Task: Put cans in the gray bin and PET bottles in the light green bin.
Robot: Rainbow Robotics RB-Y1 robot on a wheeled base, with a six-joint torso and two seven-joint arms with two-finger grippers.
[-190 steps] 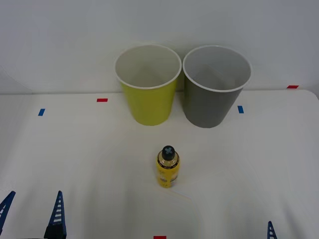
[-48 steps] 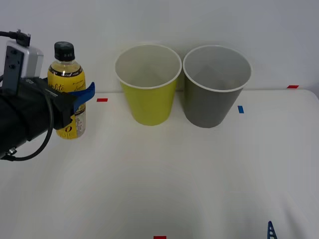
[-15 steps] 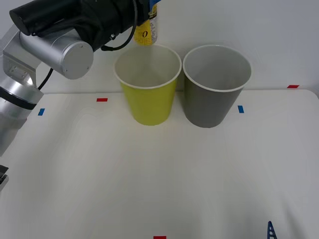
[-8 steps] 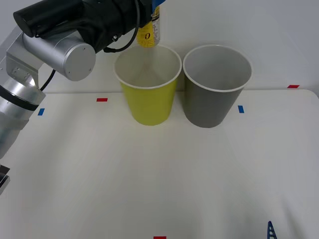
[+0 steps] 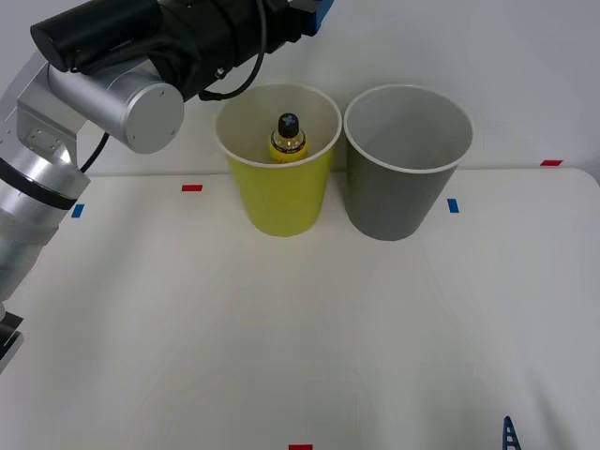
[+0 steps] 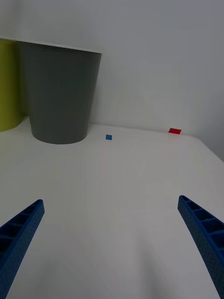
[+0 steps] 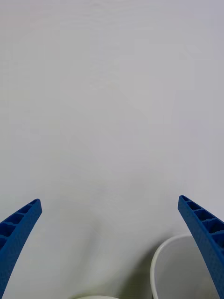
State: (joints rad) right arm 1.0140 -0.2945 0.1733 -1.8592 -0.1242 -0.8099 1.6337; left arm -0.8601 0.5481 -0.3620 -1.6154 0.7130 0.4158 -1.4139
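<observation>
The PET bottle [image 5: 288, 139], yellow with a black cap, stands upright inside the light green bin [image 5: 278, 202] at the back of the table. My left gripper [image 5: 316, 11] hangs above that bin's far rim, open and holding nothing; its fingers [image 7: 18, 229] spread wide against the white wall. The gray bin [image 5: 406, 187] stands right beside the green one, with nothing showing inside it. My right gripper [image 6: 110, 201] is low over the table's near right part, open, facing the gray bin [image 6: 60, 93] and the edge of the light green bin [image 6: 7, 84].
Small red tape marks [image 5: 192, 187] and blue tape marks [image 5: 453, 205] lie on the white table [image 5: 300, 337]. A white wall rises right behind the bins. My left arm [image 5: 112, 66] stretches across the back left, above the table.
The bottle, held above the light green bin half a second ago, has left my left gripper and now stands inside the bin. The left gripper's fingers have opened.
</observation>
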